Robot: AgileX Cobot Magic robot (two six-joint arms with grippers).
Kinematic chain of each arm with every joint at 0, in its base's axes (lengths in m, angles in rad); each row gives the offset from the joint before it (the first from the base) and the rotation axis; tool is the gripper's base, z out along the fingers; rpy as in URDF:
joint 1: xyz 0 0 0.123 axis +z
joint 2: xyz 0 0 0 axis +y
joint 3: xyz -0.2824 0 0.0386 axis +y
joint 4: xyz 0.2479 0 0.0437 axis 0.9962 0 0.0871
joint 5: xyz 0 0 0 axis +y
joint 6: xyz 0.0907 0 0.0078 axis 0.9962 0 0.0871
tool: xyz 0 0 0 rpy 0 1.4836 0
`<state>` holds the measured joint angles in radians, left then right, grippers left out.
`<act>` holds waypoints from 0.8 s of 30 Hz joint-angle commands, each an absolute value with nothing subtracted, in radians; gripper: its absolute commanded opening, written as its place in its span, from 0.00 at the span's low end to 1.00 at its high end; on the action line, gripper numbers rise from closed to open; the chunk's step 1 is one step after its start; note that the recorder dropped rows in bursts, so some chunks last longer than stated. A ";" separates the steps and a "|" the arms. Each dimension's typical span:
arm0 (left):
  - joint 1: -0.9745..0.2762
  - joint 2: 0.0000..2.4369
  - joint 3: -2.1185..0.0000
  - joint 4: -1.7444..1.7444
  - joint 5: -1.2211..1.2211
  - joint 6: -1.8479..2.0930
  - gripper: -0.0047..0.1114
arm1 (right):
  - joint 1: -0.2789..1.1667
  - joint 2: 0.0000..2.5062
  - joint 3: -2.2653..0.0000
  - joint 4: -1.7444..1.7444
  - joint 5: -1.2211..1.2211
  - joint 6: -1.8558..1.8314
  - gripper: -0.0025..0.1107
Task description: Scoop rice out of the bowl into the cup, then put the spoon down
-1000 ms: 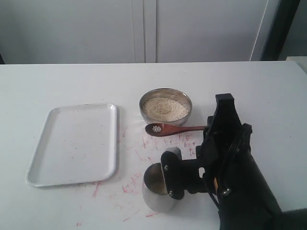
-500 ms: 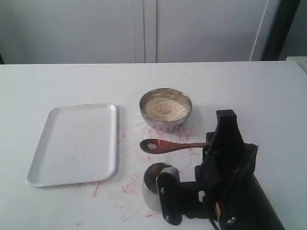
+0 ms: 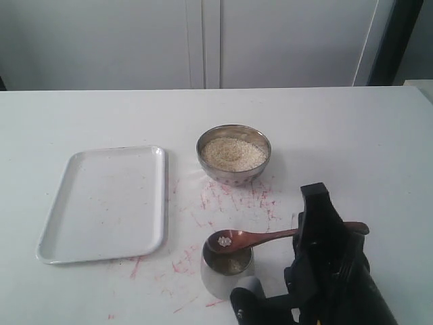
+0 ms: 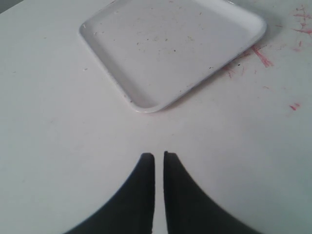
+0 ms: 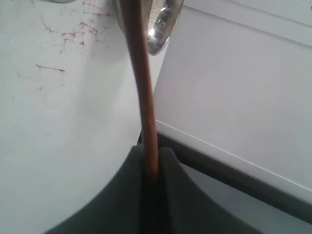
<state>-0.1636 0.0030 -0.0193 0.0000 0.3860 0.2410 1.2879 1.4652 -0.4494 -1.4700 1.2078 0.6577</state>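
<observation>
The white table (image 3: 352, 135) with red marks (image 3: 237, 198) holds a tray (image 3: 108, 203) at left, a bowl (image 3: 233, 177) in the middle, a cup (image 3: 215, 279) below it.

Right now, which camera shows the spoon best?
The exterior view: nearly the whole spoon shows there, a little rice in it, held over the cup. The right wrist view shows only its handle, clamped in the right gripper. The left wrist view shows none of it, just the tray.

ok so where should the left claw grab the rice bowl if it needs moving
Probably the steel bowl by its rim, on the side facing the white tray, coming straight down to straddle the wall. Its wide, shallow, rounded shape would likely slip from a side pinch. The rice lies close under the rim, so dip shallowly.
</observation>
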 commanded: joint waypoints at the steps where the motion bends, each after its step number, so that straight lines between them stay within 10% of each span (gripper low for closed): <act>1: -0.166 0.000 -0.010 0.000 0.419 0.235 0.16 | 1.297 1.457 -0.446 -1.470 1.221 0.507 0.02; 24: -0.166 0.000 -0.010 0.000 0.419 0.235 0.16 | 1.297 1.457 -0.446 -1.484 1.221 0.449 0.02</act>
<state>-0.1636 0.0030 -0.0193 0.0000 0.3860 0.2410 1.2955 1.4652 -0.4494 -1.4780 1.2078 0.4426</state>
